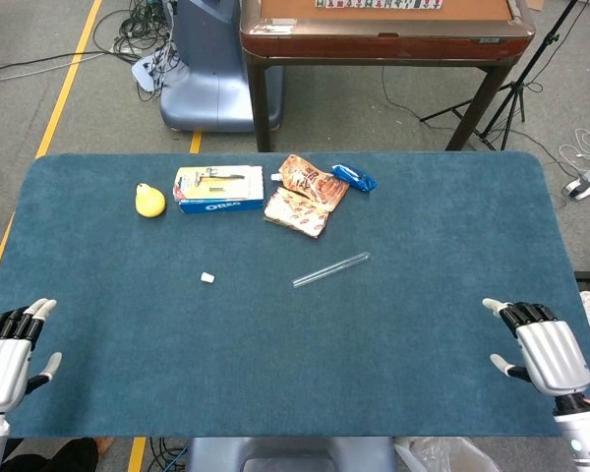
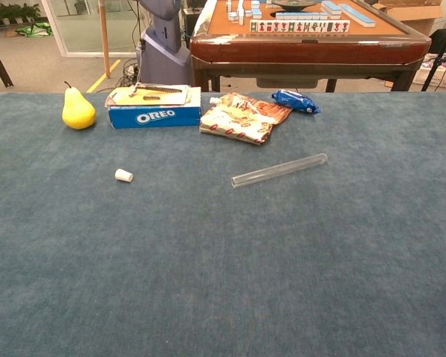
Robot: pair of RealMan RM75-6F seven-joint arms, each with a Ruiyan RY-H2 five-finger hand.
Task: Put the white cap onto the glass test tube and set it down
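The glass test tube [image 1: 331, 268] [image 2: 279, 170] lies flat and slanted near the middle of the blue table. The small white cap [image 1: 207, 278] [image 2: 123, 175] lies apart from it, to its left. My left hand [image 1: 7, 344] hovers at the table's near left corner with its fingers spread and nothing in it. My right hand [image 1: 539, 347] is over the near right edge, fingers apart and empty. Both hands are far from the tube and cap. Neither hand shows in the chest view.
Along the far side lie a yellow pear [image 1: 149, 200] [image 2: 77, 110], an Oreo box [image 1: 218, 189] [image 2: 153, 107], an orange snack bag [image 1: 305, 194] [image 2: 242, 116] and a small blue packet [image 1: 354, 178] [image 2: 295, 100]. A wooden mahjong table [image 1: 383, 34] stands beyond.
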